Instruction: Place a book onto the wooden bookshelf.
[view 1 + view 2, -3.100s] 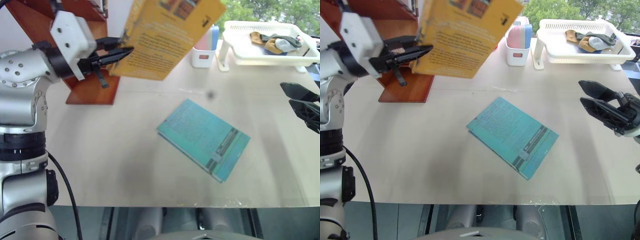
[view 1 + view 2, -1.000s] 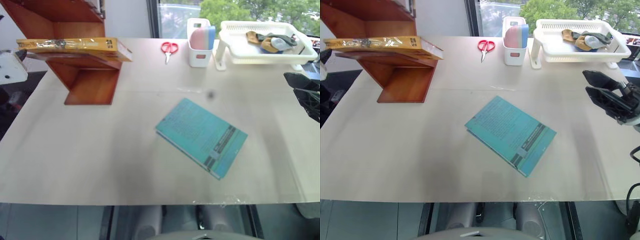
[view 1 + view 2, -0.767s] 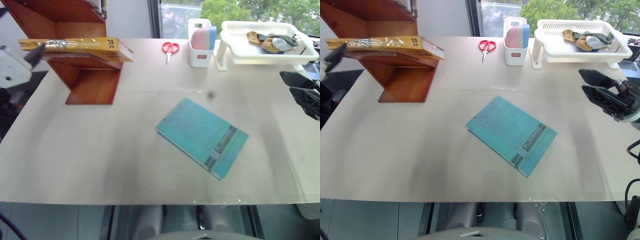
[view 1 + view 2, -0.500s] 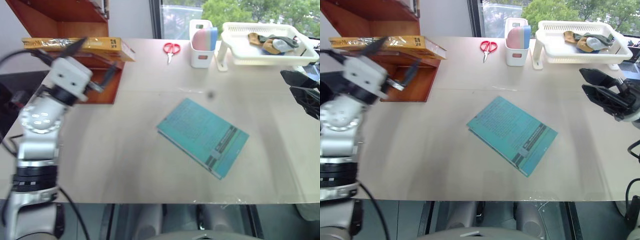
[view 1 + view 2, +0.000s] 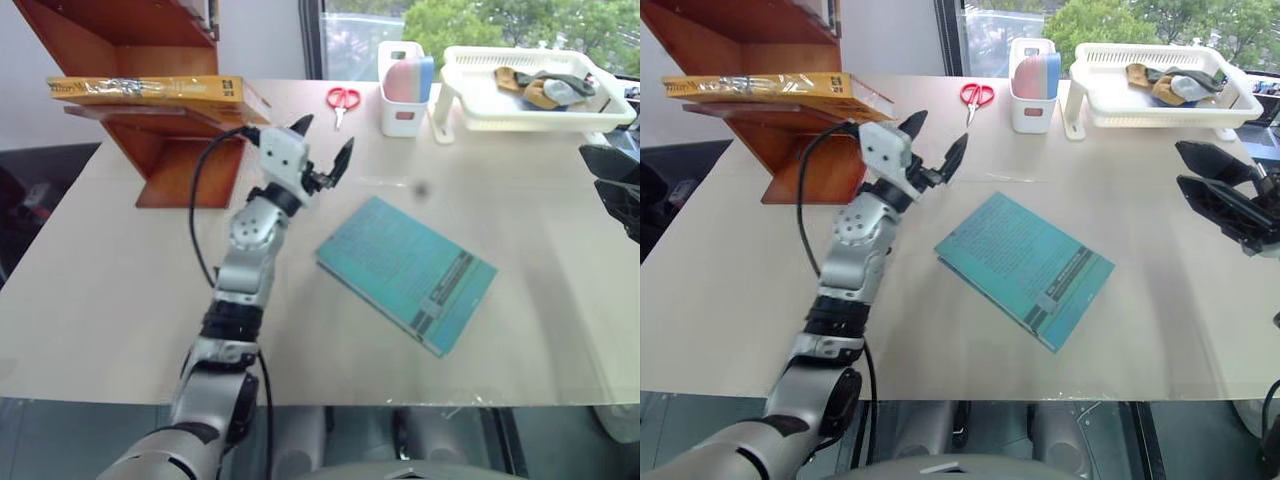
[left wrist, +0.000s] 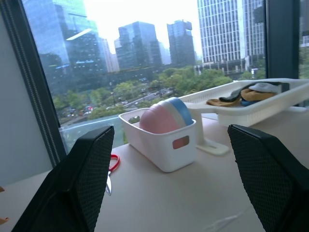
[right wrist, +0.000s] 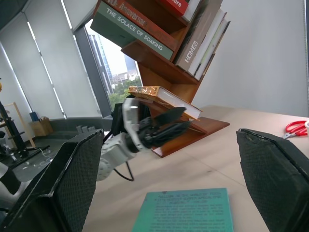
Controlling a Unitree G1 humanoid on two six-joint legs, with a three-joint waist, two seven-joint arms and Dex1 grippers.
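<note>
Left eye view puts the book [image 5: 150, 88] at about ten o'clock from the table's middle, lying flat on a raised board of the wooden bookshelf [image 5: 170, 150], its near right corner jutting past the board's edge. Nothing grips it. The left gripper [image 5: 322, 150] is raised over the table [image 5: 130, 300] just right of the shelf's foot, fingers spread wide apart and empty — a black cable loops from the wrist back along the arm. At roughly four o'clock from that gripper a teal book [image 5: 407, 273] lies flat and skewed on the tabletop.

Right gripper [image 5: 1220, 190] sits at three o'clock, near the table's right edge, its two black fingers parted with nothing between them.

Toward twelve o'clock, by the window, lie red-handled scissors [image 5: 343, 99]; just right of them stands a small white bin [image 5: 400, 100] with pink and blue things upright in it, then a white tray [image 5: 530, 95] on legs holding some small items — what they are I cannot tell.

Right wrist view shows more books [image 7: 159, 24] leaning on the shelf's upper boards.
</note>
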